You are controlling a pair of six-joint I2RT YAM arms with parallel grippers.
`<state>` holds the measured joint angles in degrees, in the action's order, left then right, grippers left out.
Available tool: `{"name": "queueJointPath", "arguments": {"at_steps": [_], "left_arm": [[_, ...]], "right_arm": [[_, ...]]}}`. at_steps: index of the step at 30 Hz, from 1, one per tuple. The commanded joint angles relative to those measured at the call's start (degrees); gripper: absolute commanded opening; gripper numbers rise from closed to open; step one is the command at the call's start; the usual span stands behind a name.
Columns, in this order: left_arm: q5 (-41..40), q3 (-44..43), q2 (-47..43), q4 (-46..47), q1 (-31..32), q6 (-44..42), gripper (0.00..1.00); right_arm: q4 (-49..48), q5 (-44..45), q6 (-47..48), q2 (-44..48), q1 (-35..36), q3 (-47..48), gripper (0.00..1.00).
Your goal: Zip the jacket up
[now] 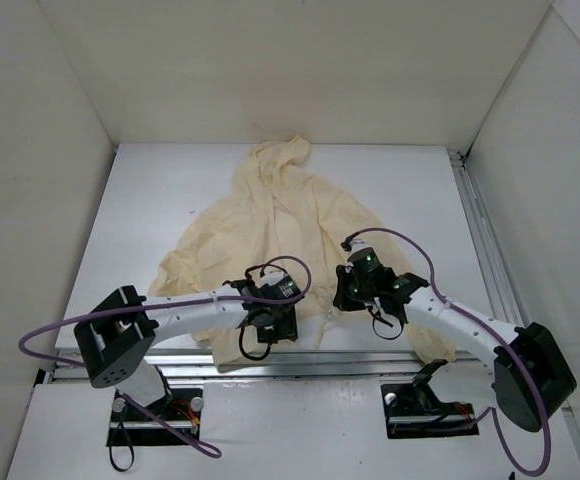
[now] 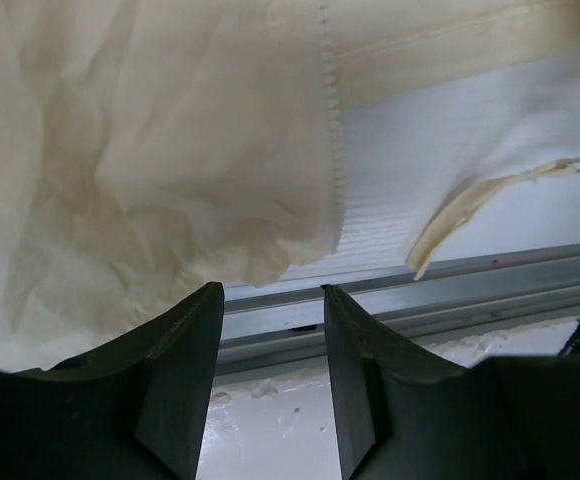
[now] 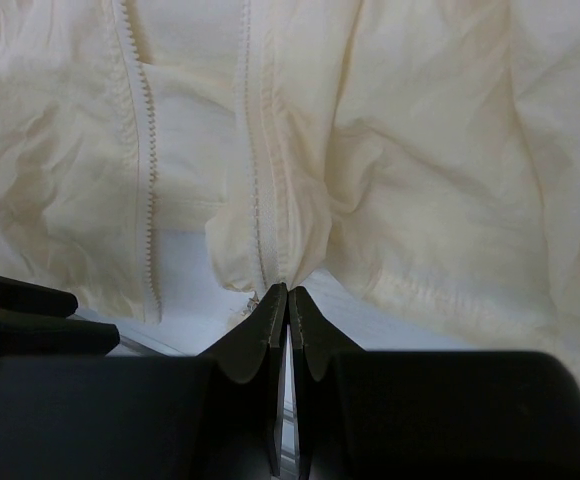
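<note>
The pale yellow-cream jacket [image 1: 280, 225] lies spread on the white table [image 1: 410, 190], hood toward the far wall and its front open. My right gripper [image 3: 288, 290] is shut, its tips pinching the jacket's bottom hem right beside one row of zipper teeth [image 3: 254, 170]. The other row of teeth [image 3: 150, 200] runs apart from it to the left. My left gripper [image 2: 270, 290] is open over the table's near edge, with nothing between its fingers. Just beyond it hang the other front panel's hem and zipper edge [image 2: 331, 130]. From above, both grippers [image 1: 273, 322] [image 1: 350, 290] sit at the jacket's bottom hem.
An aluminium rail [image 2: 420, 285] runs along the near table edge under the left fingers. A loose cream strip of the jacket [image 2: 460, 210] trails over that edge. White walls enclose the table on three sides, and another rail [image 1: 482, 235] lines its right side.
</note>
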<state>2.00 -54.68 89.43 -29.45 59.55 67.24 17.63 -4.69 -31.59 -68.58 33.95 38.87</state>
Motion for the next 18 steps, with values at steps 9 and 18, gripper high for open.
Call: {"name": "queueJointPath", "arguments": {"at_steps": [9,18], "left_arm": [[-3.7,-2.5,1.7,-1.2,0.7,2.3,0.4],[-3.3,-3.2,3.0,-0.6,0.7,1.8,0.42]], "right_arm": [[-1.5,-1.3,1.2,2.3,-0.9,-0.2,0.0],[-1.5,-2.1,1.4,2.6,-1.6,-0.6,0.0]]}}
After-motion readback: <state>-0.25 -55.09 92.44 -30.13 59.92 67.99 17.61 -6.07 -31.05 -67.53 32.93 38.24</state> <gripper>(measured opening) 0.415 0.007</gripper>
